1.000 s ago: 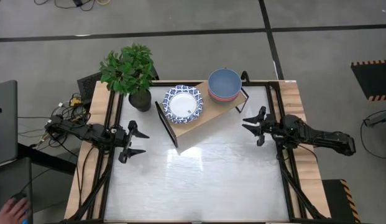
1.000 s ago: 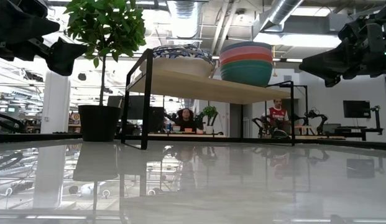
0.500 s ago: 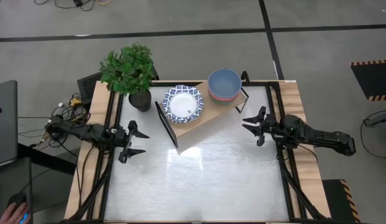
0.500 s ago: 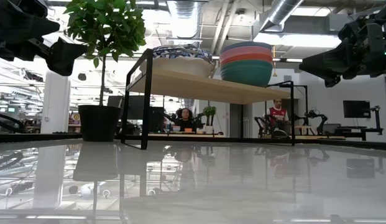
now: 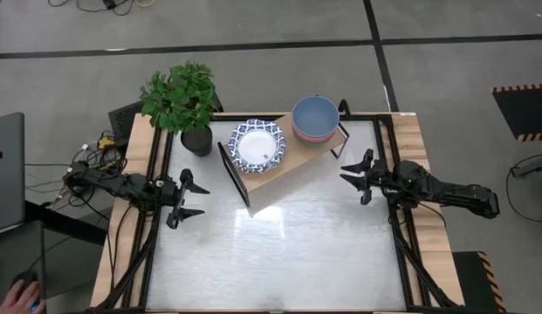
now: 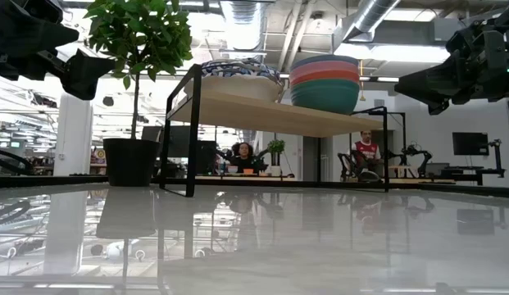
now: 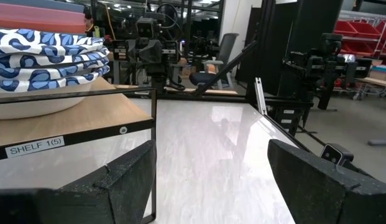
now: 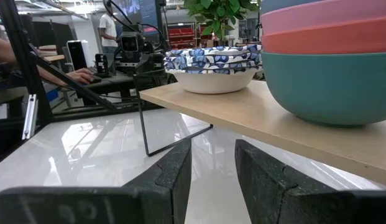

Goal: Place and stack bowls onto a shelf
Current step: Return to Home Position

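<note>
The light-wood shelf (image 5: 292, 167) stands on its black end frames at the table's far side, set at a slant. On it rest a stack of white bowls with blue patterned rims (image 5: 258, 146) (image 7: 37, 53) and a stack of blue, pink-red and green bowls (image 5: 315, 119) (image 8: 332, 59). My left gripper (image 5: 194, 199) (image 7: 211, 180) hovers open near the table's left edge, away from the shelf. My right gripper (image 5: 356, 178) (image 8: 212, 174) hovers open to the right of the shelf, pointing at it.
A potted plant (image 5: 185, 103) stands at the table's far left corner, beside the shelf. The whitish tabletop (image 5: 279, 253) spreads out on the shelf's near side. People sit in the room beyond the table (image 6: 367, 154). A hand shows at the near left (image 5: 22, 296).
</note>
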